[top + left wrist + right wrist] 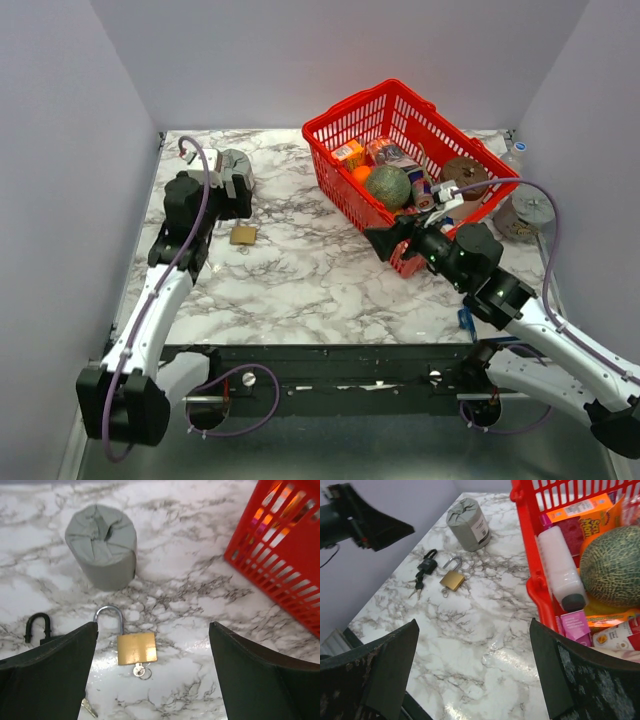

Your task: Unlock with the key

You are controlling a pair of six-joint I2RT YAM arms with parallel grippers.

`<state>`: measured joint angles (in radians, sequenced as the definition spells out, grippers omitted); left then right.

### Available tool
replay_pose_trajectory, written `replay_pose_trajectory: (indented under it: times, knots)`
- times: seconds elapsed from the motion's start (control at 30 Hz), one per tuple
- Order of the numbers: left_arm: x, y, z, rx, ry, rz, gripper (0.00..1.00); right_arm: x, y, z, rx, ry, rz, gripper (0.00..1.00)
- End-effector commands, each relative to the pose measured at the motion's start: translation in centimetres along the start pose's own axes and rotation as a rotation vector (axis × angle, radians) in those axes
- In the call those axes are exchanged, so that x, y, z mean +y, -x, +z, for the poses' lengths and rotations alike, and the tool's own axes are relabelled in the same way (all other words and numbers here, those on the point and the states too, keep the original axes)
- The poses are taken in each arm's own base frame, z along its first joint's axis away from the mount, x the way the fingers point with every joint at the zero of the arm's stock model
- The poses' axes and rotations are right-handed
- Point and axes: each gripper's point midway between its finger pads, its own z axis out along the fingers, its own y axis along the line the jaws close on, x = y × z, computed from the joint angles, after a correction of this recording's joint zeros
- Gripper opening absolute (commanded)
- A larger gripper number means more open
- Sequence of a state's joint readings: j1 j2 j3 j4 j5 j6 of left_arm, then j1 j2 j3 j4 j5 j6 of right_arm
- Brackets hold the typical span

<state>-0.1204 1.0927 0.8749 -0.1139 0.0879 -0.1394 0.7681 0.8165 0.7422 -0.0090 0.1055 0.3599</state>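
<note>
Left wrist view: brass padlock (136, 647) lies centre frame.
Key (418, 584): black-headed, on the surface (485, 630) by the black padlock (426, 562), middle left of right wrist view.
Left jaws: wide open, empty, seemingly poised to pick.
Right jaws: wide open, empty, moving clear by the basket (335, 160).

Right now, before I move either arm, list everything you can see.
brass padlock: one, brass, on the table
small key: one, silver, at the brass padlock's base
black padlock: one, black, left of the brass padlock
black-headed key: count unclear, black and silver, beside the black padlock
roll: one, grey, upright behind the padlocks
basket: one, red, table's right side
melon: one, green, in the basket
bottle: one, white, in the basket
packets: several, orange and pink, in the basket
left gripper: one, black, open above the brass padlock
right gripper: one, black, open beside the basket
</note>
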Motion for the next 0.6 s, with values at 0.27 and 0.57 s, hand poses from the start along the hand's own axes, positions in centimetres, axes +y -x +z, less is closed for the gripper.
replay_pose_trajectory:
  times: [0.27, 0.57]
  knots:
    - [-3.8, 7.0, -6.5, -0.374, -0.139, 0.0, 0.99, -3.3, 5.8, -2.8, -0.147, -0.196, -0.092, 1.0]
    - [-4.7, 7.8, -7.8, -0.404, -0.16, 0.004, 0.99, -4.5, 6.3, -4.5, -0.19, -0.25, -0.104, 1.0]
